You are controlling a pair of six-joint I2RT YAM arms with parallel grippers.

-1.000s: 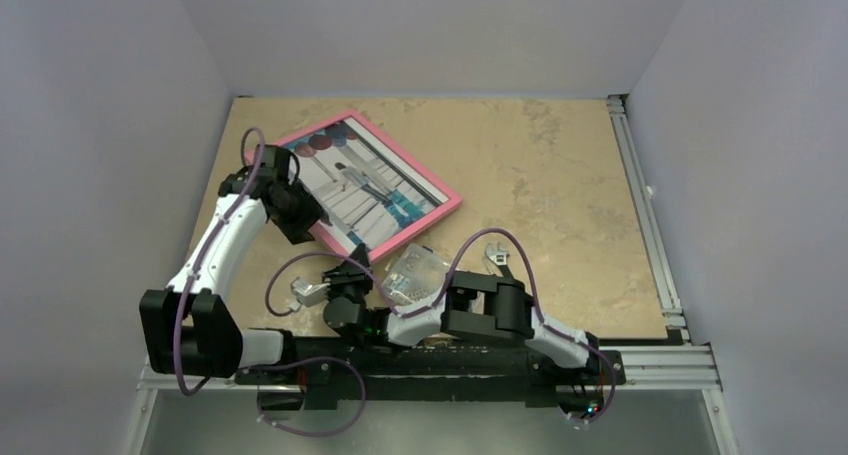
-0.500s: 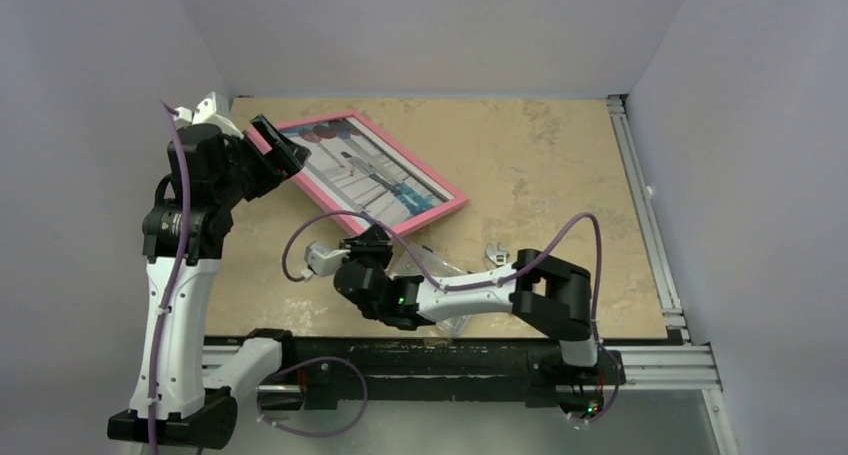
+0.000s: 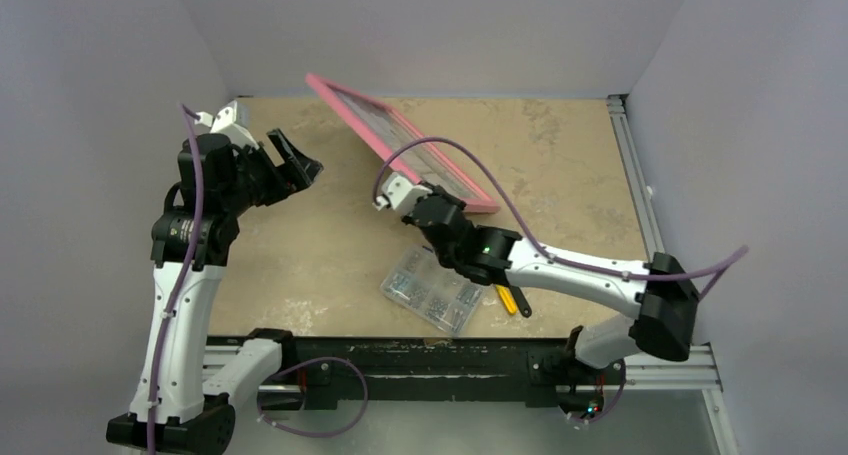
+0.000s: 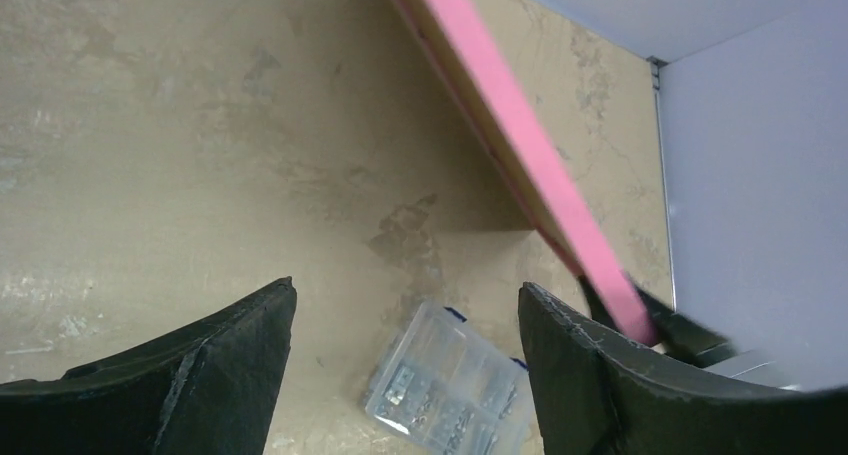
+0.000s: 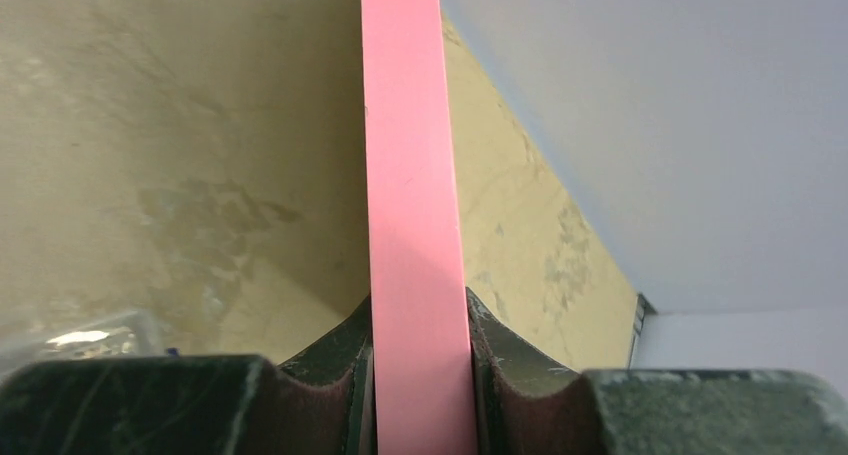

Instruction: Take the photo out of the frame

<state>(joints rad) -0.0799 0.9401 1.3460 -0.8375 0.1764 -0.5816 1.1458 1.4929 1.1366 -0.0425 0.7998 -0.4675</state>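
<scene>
The pink frame [image 3: 400, 140] is lifted off the table and tilted on edge, running from the back middle down to my right gripper [image 3: 432, 201]. The right gripper is shut on the frame's pink edge [image 5: 412, 225], one finger on each side. In the left wrist view the frame [image 4: 510, 115] shows as a pink bar with a brown back. The photo is hidden inside the tilted frame. My left gripper [image 3: 295, 160] is open and empty, raised above the table left of the frame, apart from it.
A clear screw box [image 3: 432, 290] lies on the table near the front middle; it also shows in the left wrist view [image 4: 450, 390]. A yellow-handled tool [image 3: 508, 300] lies right of the box under the right arm. Grey walls stand round the table.
The left gripper has let go of the frame and opened. The right gripper has taken the frame's lower edge and swung it up onto its edge, away to the right.
</scene>
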